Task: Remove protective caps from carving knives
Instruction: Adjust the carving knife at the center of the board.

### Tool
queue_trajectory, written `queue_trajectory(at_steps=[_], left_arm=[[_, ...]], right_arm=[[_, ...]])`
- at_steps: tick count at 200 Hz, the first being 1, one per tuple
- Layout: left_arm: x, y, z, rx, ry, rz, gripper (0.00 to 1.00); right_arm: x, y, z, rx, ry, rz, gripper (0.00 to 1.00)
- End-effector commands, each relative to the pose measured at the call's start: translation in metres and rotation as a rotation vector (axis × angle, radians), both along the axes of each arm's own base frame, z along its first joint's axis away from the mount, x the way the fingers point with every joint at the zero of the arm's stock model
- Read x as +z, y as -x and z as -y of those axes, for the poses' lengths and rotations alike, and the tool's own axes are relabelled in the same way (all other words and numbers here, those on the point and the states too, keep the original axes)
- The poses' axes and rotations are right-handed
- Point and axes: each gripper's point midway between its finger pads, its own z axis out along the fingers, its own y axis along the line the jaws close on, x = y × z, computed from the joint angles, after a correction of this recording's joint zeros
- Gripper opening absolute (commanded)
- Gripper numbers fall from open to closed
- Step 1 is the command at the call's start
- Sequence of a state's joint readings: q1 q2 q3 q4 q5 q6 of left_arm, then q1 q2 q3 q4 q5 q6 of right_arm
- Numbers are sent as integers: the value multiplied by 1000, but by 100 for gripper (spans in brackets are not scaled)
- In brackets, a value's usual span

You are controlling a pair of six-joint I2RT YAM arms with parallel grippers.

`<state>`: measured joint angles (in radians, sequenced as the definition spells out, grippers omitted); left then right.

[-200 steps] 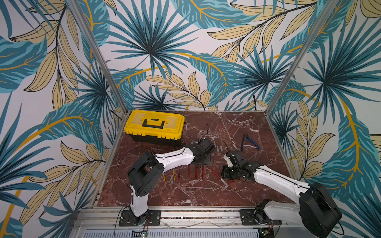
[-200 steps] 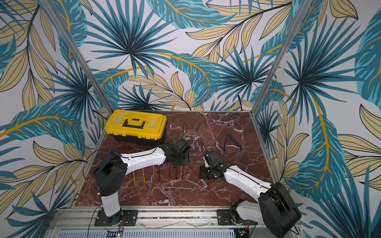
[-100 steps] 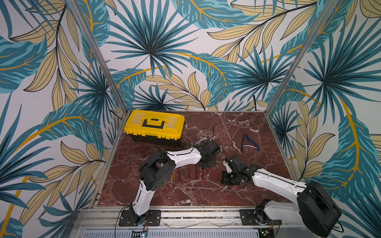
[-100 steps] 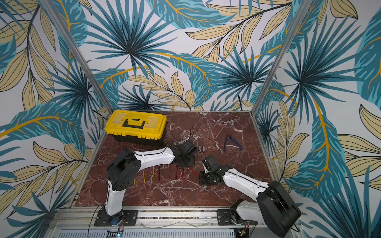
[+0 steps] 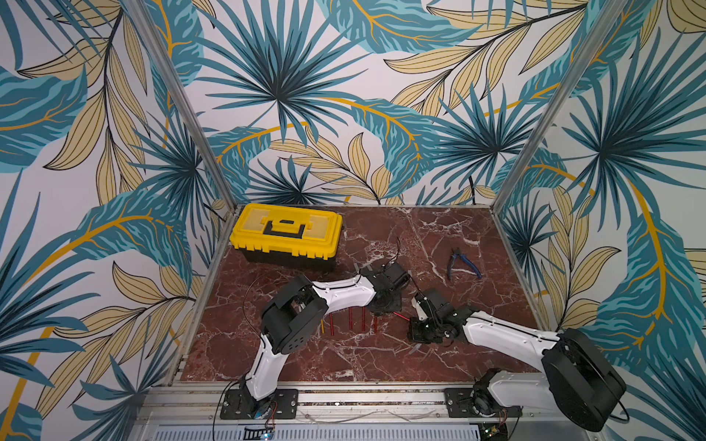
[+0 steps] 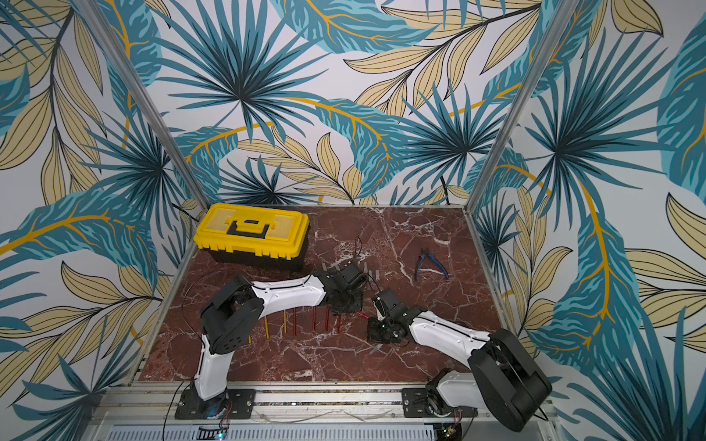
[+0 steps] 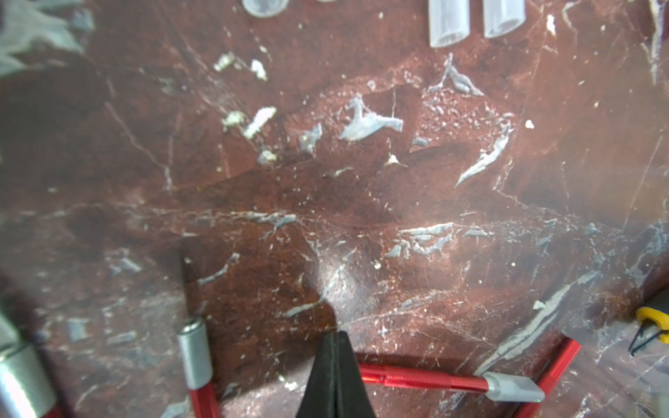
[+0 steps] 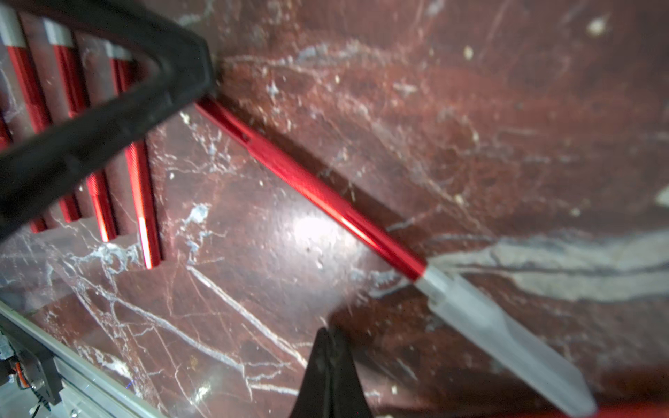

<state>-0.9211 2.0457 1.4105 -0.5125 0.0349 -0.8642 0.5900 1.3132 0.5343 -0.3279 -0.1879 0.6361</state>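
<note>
- While both arms shift, the left gripper (image 7: 335,349) and right gripper (image 8: 327,349) stay closed, holding nothing.
- One red knife (image 8: 315,191), in front and right of the toolbox (image 5: 286,233), keeps its cap (image 8: 506,336), so pulling remains.

Left hand (image 7: 335,336), right hand (image 8: 328,333) closed, angled downward.

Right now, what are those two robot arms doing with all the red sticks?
They are taking the plastic caps off little carving knives. Both the left gripper and the right gripper are shut and low over the table, with one red knife lying between them. Its see-through cap is still on. Beside them other knives lie in a row, and loose caps lie nearby.
</note>
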Motion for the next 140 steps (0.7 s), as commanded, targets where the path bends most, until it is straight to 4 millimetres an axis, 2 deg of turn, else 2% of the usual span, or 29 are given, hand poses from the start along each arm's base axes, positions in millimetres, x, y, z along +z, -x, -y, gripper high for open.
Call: queue_trajectory(at_steps=[1,46,80,140], left_arm=[[0,9,-4,-1,-7,-6,0],[-3,17,-6,1,-6,-14,0],[-4,19,-3,-3,0,-17,0],[-11,22,-5,-3,-11,-29,0]], right_arm=[[-22,3,26,-39,120,-47,0],[-25,-10,34,-78,109,-60,0],[-31,-7,46,-97,110,-87,0],[-32,-8,50,-165,60,-88,0]])
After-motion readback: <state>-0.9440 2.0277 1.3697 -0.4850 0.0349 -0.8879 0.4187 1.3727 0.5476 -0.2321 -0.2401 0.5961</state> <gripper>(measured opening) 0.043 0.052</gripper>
